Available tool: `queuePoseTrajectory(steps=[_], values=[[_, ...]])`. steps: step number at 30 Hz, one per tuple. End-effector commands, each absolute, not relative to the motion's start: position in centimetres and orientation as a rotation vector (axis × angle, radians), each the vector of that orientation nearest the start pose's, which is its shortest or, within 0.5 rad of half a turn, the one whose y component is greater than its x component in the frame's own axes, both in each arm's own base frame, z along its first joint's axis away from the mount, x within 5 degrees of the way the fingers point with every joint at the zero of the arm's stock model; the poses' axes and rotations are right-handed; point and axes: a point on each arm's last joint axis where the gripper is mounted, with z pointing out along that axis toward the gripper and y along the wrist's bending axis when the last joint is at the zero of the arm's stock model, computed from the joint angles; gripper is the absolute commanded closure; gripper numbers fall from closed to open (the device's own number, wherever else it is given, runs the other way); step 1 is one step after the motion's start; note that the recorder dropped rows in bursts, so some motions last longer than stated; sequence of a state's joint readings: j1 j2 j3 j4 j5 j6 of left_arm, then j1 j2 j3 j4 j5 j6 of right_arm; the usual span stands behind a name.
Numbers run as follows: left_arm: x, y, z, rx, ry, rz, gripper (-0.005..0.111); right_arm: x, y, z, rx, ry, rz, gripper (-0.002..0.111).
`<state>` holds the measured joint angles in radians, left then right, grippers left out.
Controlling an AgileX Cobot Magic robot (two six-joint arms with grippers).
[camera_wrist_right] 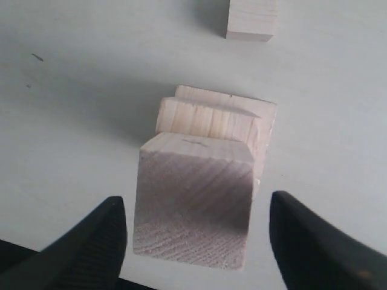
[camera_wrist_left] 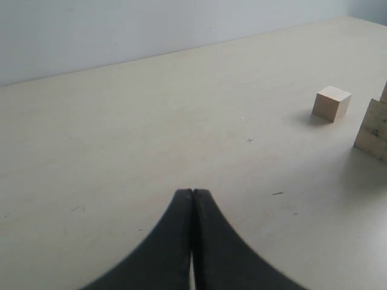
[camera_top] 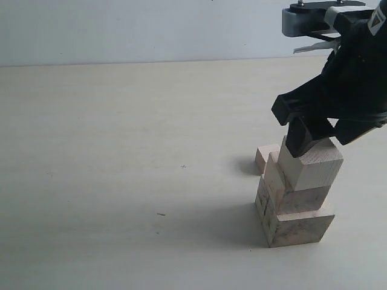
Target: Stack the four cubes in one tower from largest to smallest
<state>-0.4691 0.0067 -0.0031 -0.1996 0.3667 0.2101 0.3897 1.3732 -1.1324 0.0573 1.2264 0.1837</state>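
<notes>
The right end effector (camera_wrist_right: 196, 232) is matte black, its broad tapered fingers (camera_wrist_right: 91, 248) finely ribbed inside. Its wrist carries a grey bracket (camera_top: 299, 21) with bolts (camera_top: 300, 3), white strips (camera_top: 314, 45) and a white triangular mark (camera_top: 376, 23). The left end effector (camera_wrist_left: 192, 194) has smooth, curved black fingers.

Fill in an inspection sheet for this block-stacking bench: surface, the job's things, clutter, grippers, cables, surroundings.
Surface: pale table, a few tiny dark specks.
Job's things: three cubes stacked, not flush: biggest cube at the bottom, middle cube on it, third cube on top. The smallest cube sits on the table behind the stack, apart from it.
Clutter: nothing seen.
Grippers: right gripper open, its jaws on either side of the third cube with gaps. Left gripper shut, empty, over bare table.
Cables: nothing seen for certain; the pale strips on the right arm are unclear.
Surroundings: plain pale wall behind the table.
</notes>
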Motion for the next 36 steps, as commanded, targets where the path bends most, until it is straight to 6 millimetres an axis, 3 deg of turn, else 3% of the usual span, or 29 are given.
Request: queuePoseTrajectory(steps=[1,7,13,21,25,27,30,31,32,36], values=[[4.5,-2.9,18.1,0.496,1.785,-0.369,0.107,23.1,9.9,30.3,-0.269,2.948,0.159,0.043],[4.5,-2.9,18.1,0.496,1.785,-0.369,0.107,22.3,9.5,31.4,-0.272,2.901,0.176,0.043],[4.5,-2.9,18.1,0.496,1.785,-0.369,0.107,20.5,8.8,33.9,-0.293,2.78,0.21,0.043],[4.5,-2.9,18.1,0.496,1.785,-0.369,0.107,16.3,7.1,36.5,-0.315,2.63,0.253,0.043],[4.5,-2.9,18.1,0.496,1.785,-0.369,0.107,13.1,5.8,34.3,-0.321,2.613,0.254,0.047],[4.5,-2.9,18.1,0.496,1.785,-0.369,0.107,11.0,5.3,32.5,-0.299,2.554,0.328,0.061],[4.5,-2.9,18.1,0.496,1.785,-0.369,0.107,8.9,5.2,29.5,-0.256,2.484,0.473,0.096],[4.5,-2.9,18.1,0.496,1.785,-0.369,0.107,8.7,5.4,28.6,-0.278,2.481,0.499,0.106],[4.5,-2.9,18.1,0.496,1.785,-0.369,0.107,8.7,5.5,28.1,-0.294,2.478,0.509,0.108],[4.5,-2.9,18.1,0.496,1.785,-0.369,0.107,9.9,5.9,27.2,-0.278,2.446,0.514,0.108]])
